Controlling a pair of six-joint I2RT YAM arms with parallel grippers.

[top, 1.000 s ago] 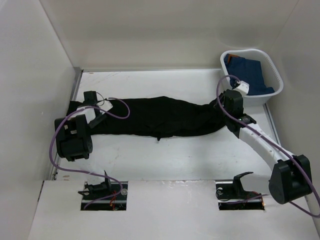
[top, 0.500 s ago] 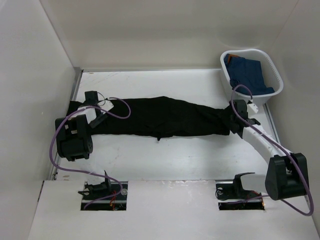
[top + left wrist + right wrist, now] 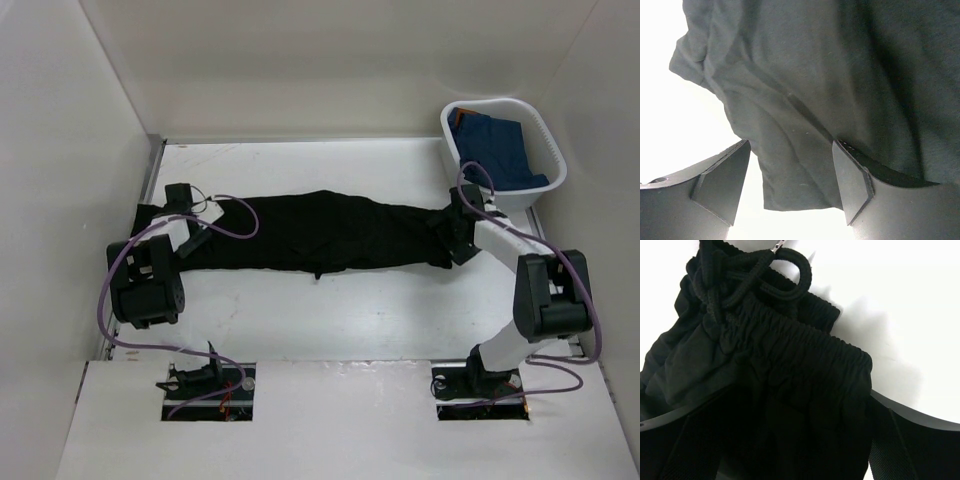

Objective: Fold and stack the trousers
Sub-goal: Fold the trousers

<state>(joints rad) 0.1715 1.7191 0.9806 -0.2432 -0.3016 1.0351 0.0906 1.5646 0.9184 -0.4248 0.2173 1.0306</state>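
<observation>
The trousers (image 3: 330, 235) are straddled at either end by the partly open left gripper (image 3: 790, 150) and wide-open right gripper (image 3: 777, 420). Closing on both ends is probably needed next.

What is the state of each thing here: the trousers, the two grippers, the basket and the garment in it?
trousers: unfolded, lying at full length, not stacked
left gripper: open, over the leg end
right gripper: open, waistband between its fingers
basket: upright, holds the blue garment
blue garment: bunched inside the basket
</observation>
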